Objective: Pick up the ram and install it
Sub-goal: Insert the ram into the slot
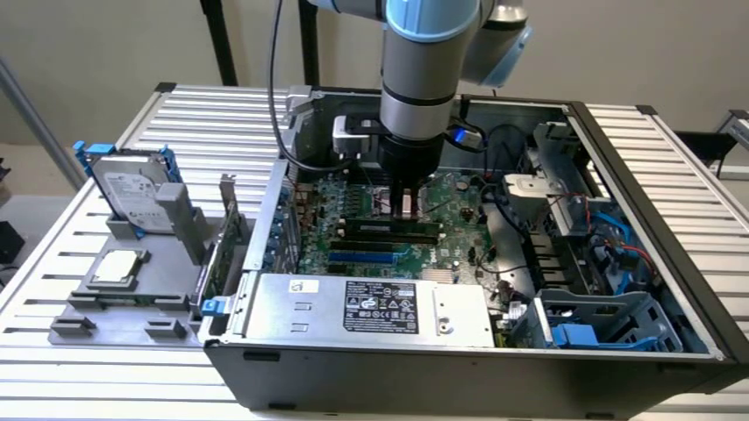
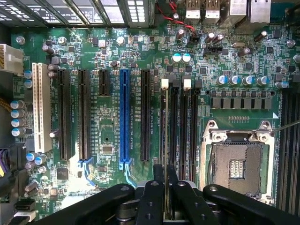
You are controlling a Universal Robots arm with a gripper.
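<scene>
Ram [image 2: 166,154] is held edge-on between the closed fingers of the tool [image 2: 166,187], poised directly above a black memory slot [image 2: 174,126] on the motherboard [image 2: 108,136], inside the open computer case [image 1: 655,263].

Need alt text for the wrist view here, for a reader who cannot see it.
Seen edge-on, the ram sits clamped in the pincer, lined up over a black memory slot on the green motherboard. A blue slot, a white slot and the empty CPU socket surround it.
</scene>
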